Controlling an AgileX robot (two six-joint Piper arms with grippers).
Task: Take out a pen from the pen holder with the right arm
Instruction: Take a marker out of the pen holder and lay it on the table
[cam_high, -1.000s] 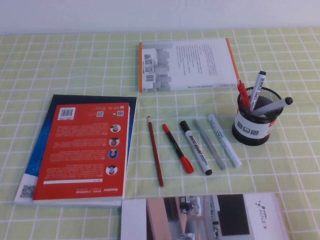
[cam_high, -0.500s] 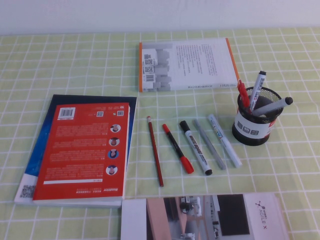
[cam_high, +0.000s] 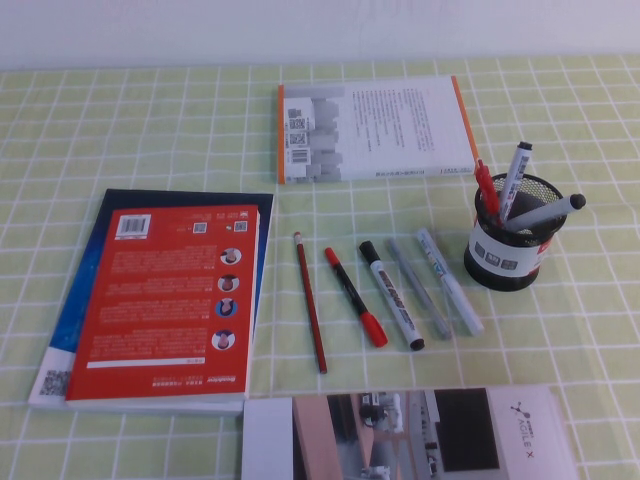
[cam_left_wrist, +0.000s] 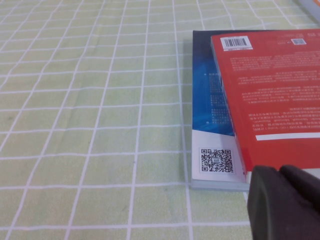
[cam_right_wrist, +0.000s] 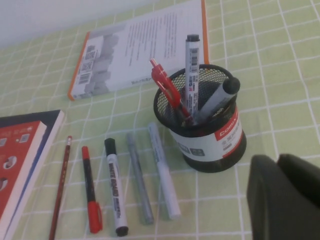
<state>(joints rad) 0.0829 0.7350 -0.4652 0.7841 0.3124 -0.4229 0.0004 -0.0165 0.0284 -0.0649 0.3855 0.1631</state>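
Standing upright on the right side of a green checked tablecloth (cam_high: 150, 130) is a black mesh pen holder (cam_high: 510, 250) with a white label band. Three pens lean inside it: a red clip pen (cam_high: 486, 185), a white marker with a black cap (cam_high: 515, 170) and a grey marker (cam_high: 545, 213) tilted to the right.

Just left of the holder, five writing tools lie in a row on the cloth: a dark red pencil (cam_high: 309, 300), a red felt pen (cam_high: 356, 297), a black-capped whiteboard marker (cam_high: 391, 294), a grey pen (cam_high: 418, 287) and a silver-white pen (cam_high: 449, 280).

A white book with an orange spine (cam_high: 375, 128) lies at the far side. On the left, a red book (cam_high: 165, 300) rests on a blue book (cam_high: 75, 320). A printed brochure (cam_high: 420, 435) sits at the near edge.

The right gripper (cam_right_wrist: 278, 165) hangs near the holder on its near right side, well clear of it, fingers pressed together and holding nothing. The left gripper (cam_left_wrist: 280, 175) sits by the near-left corner of the stacked books, its fingers also together and empty.
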